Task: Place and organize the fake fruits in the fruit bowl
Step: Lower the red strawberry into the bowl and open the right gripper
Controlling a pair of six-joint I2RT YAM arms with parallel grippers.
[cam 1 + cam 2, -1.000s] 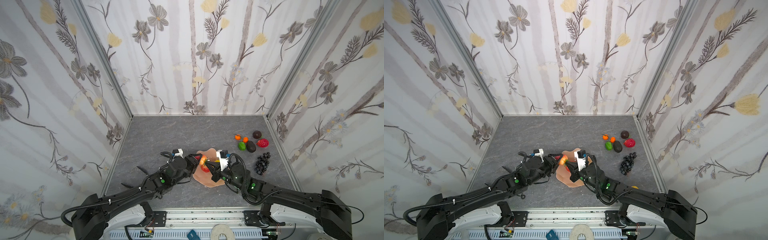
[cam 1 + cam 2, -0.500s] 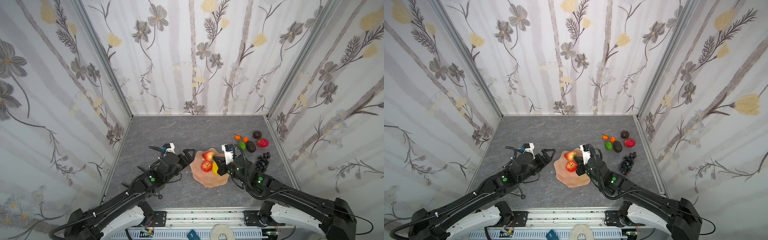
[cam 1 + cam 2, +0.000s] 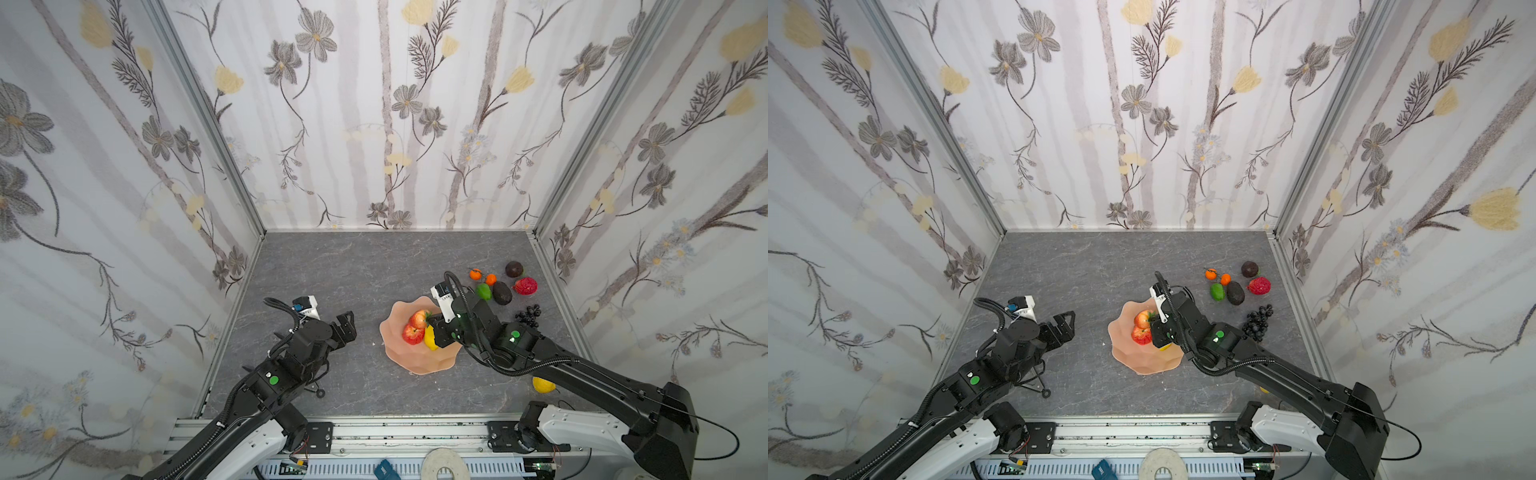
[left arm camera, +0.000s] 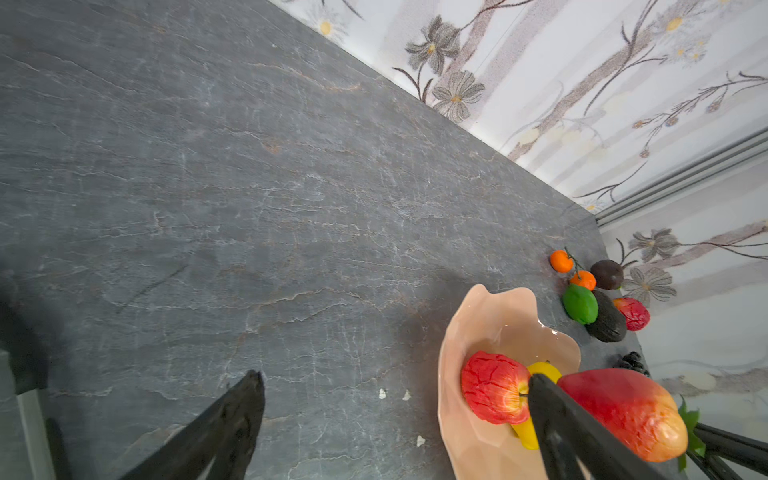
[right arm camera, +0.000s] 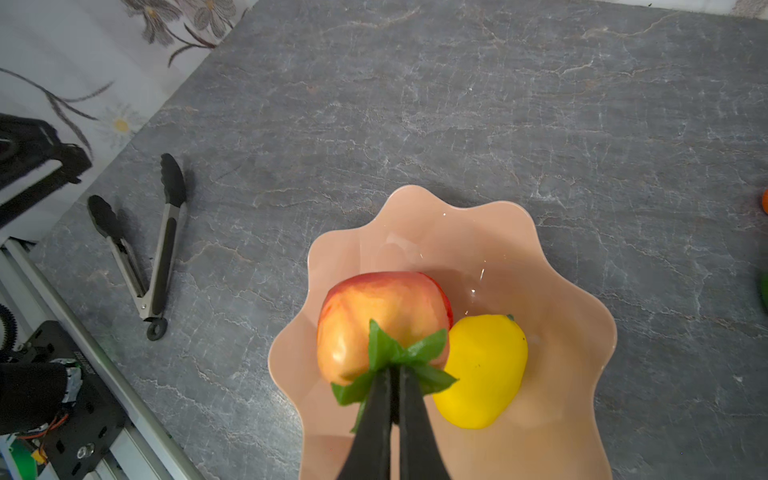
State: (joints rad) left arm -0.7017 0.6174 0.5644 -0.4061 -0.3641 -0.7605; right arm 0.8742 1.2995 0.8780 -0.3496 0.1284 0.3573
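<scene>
The peach-pink fruit bowl [image 3: 415, 361] [image 3: 1142, 361] [image 5: 573, 291] holds a red apple [image 3: 412, 335] [image 4: 494, 386] and a yellow fruit [image 5: 482, 370]. My right gripper [image 5: 392, 370] [image 3: 432, 319] is shut on the green leaves of a second red-yellow apple [image 5: 382, 324] [image 3: 419, 318], inside the bowl's rim. My left gripper [image 4: 392, 384] [image 3: 349, 328] is wide open and empty, left of the bowl. On the table at the back right lie two oranges [image 3: 475, 274], a lime [image 3: 483, 291], two avocados [image 3: 502, 292], a strawberry [image 3: 525, 286] and grapes [image 3: 528, 316].
Black-tipped metal tongs [image 5: 137, 249] [image 3: 1038, 386] lie on the table near the left arm. Another yellow fruit [image 3: 543, 384] sits at the front right, partly under the right arm. Flowered walls close in the grey table [image 3: 353, 266] on three sides.
My left gripper opened wide and drew back left, away from the bowl. My right gripper stayed shut at the bowl, with the apple held by its leaves.
</scene>
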